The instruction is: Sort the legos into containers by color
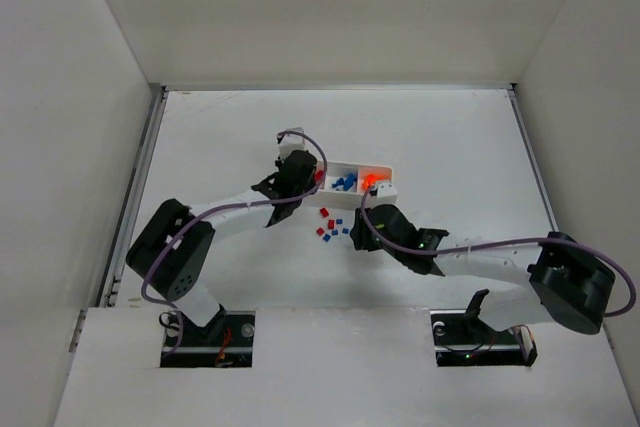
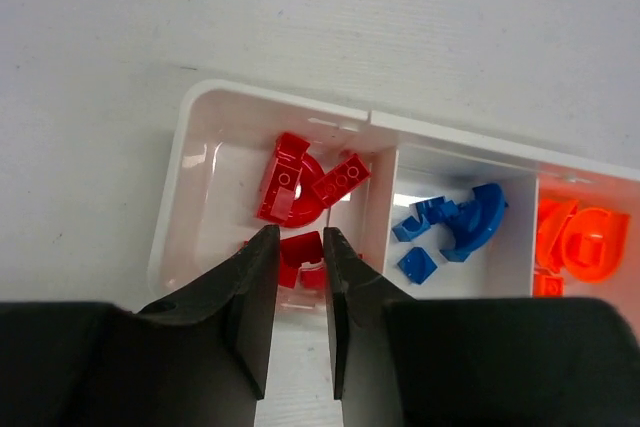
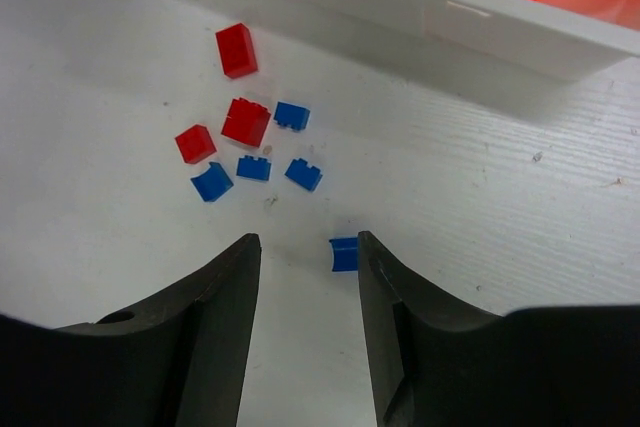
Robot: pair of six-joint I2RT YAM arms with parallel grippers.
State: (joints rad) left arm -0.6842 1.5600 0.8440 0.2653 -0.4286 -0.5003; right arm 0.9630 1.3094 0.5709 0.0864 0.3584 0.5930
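The white tray (image 1: 388, 173) has three compartments: red legos (image 2: 300, 187) on the left, blue ones (image 2: 470, 222) in the middle, orange ones (image 2: 585, 242) on the right. My left gripper (image 2: 298, 242) hangs over the near edge of the red compartment, its jaws opening, a red lego (image 2: 300, 247) showing between the tips. My right gripper (image 3: 305, 247) is open low over the table. A blue lego (image 3: 343, 253) lies just by its right fingertip. Loose red legos (image 3: 246, 121) and blue legos (image 3: 253, 168) lie beyond it.
The loose pile (image 1: 330, 227) sits on the table just in front of the tray, between both grippers. The tray's near wall (image 3: 450, 22) stands behind the pile. White walls enclose the table at the back and sides.
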